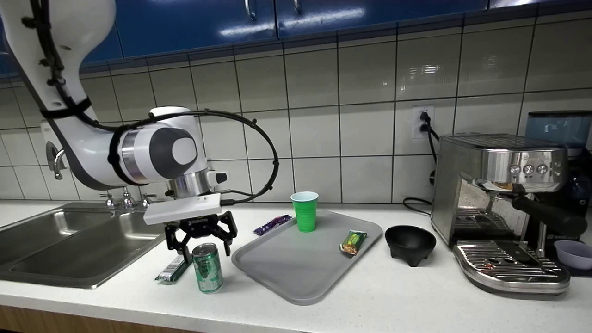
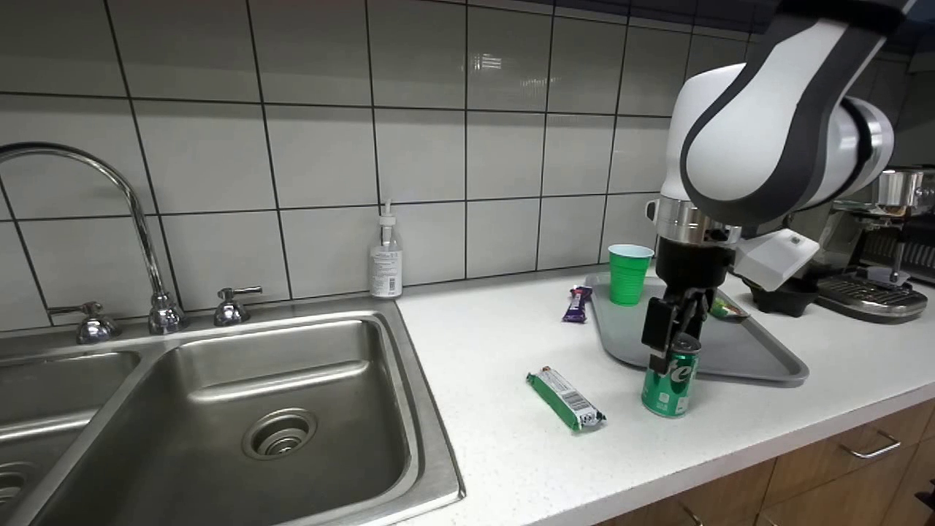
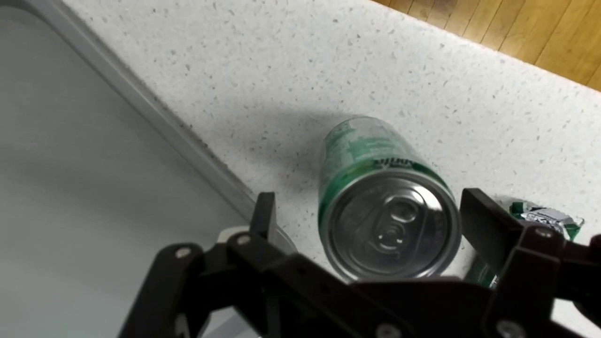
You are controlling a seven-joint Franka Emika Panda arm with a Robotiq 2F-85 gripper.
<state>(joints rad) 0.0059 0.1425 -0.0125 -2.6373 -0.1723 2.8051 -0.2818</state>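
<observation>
A green soda can [image 1: 207, 274] stands upright on the white counter; it also shows in an exterior view [image 2: 668, 393] and in the wrist view [image 3: 371, 145]. My gripper [image 1: 207, 253] points down over the can, its fingers open on either side of the can's top. In the wrist view, the gripper [image 3: 368, 211] has a wide gap between the left-hand finger and the can. The right-hand finger is very close to the lid; I cannot tell whether it touches. A green and white wrapped bar [image 2: 564, 398] lies beside the can, partly behind a finger in the wrist view [image 3: 547, 218].
A grey tray [image 1: 296, 263] holds a green cup [image 1: 305, 212] and a green-yellow snack packet [image 1: 353, 242]. A purple wrapper [image 1: 273, 224] lies by its edge. A black bowl [image 1: 410, 245] and coffee machine [image 1: 499, 166] stand beyond. A sink [image 2: 292, 380] and pump bottle [image 2: 386, 263] are opposite.
</observation>
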